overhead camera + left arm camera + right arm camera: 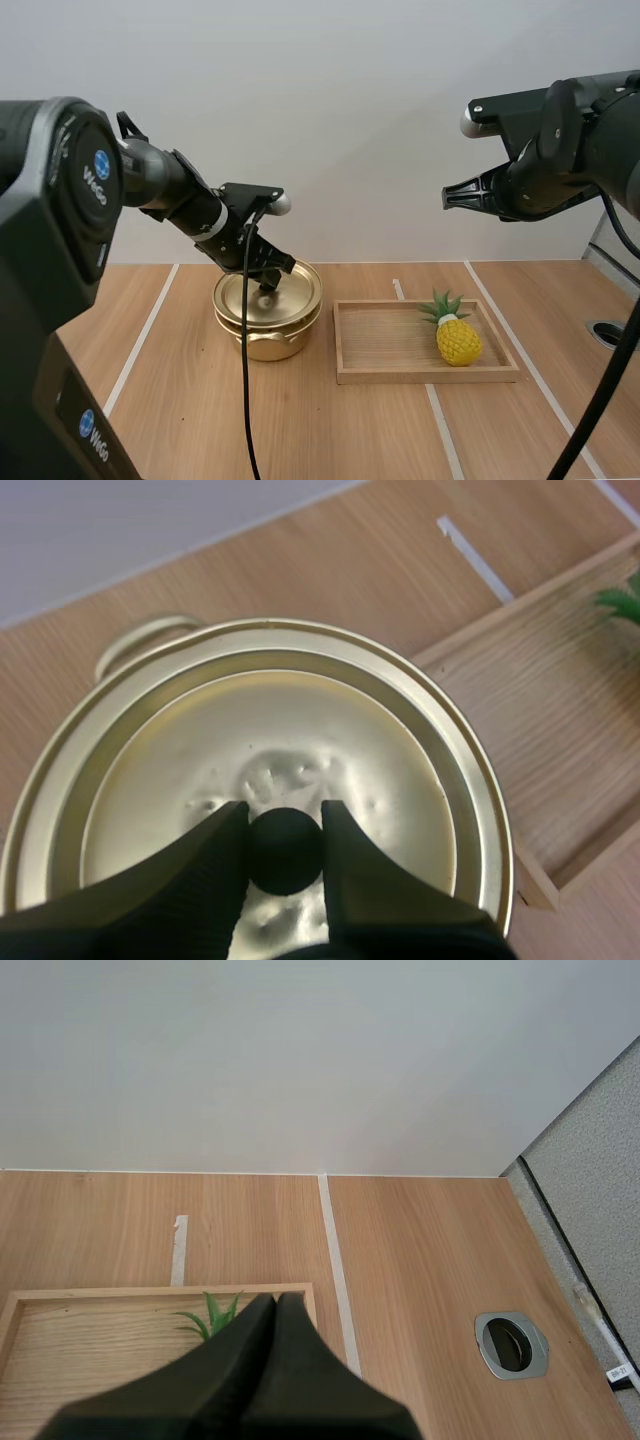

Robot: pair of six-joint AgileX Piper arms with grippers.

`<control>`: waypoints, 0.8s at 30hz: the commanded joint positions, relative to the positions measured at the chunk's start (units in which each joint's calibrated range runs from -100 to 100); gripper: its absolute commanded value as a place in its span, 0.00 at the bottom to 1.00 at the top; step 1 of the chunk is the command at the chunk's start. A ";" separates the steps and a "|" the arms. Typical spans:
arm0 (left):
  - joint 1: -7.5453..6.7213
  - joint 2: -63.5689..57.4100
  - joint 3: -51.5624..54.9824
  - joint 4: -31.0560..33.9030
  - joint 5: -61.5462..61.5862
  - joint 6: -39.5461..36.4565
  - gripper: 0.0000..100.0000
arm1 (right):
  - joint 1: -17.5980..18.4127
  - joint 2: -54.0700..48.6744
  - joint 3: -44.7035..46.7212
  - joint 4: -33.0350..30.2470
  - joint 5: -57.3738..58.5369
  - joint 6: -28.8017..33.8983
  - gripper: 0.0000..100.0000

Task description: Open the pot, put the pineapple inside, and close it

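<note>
Found the left gripper point(285, 820) pinched on the black knob point(285, 860) of the lid point(300, 730), one finger point(190, 880) on each side, tips touching it. Couldn't see the knob's sides, cut off behind the fingers. Saw the lid tilted and lifted slightly off the gold pot point(268, 342), a gap open between them. In the high view, made out that gripper down on the lid centre, knob hidden behind it. Noted one pot handle point(140, 640) poking past the rim on the far side; made out the other on the near side. Found the right gripper point(275, 1302) closed on nothing, fingers pressed into one dark wedge, held high above the wooden tray point(385, 345) and well apart from it. Spotted the pineapple point(458, 338) in the tray's right end, crown toward the back; couldn't tell whether standing or lying. In the right wrist view, caught green leaf tips point(210, 1312) past the wedge, fruit body hidden behind the fingers. Saw the tray just beside the pot on the table point(180, 400), narrow gap between.
</note>
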 commanded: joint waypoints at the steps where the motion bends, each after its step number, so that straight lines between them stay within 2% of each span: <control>1: -0.11 -4.55 -2.77 -1.67 -3.59 -0.38 0.00 | -0.20 -0.27 -0.48 0.07 0.02 0.28 0.00; 11: -0.11 -19.81 -7.16 -6.83 -20.41 -0.68 0.00 | -0.20 -0.40 -0.48 0.07 0.02 0.28 0.00; 20: -0.11 -31.01 -10.87 -7.02 -35.40 -0.76 0.00 | -0.20 -1.19 -0.48 0.07 0.02 0.28 0.00; 24: -0.11 -34.94 -13.70 -7.02 -37.60 -2.37 0.00 | -0.20 -1.19 -0.48 0.07 0.02 0.28 0.00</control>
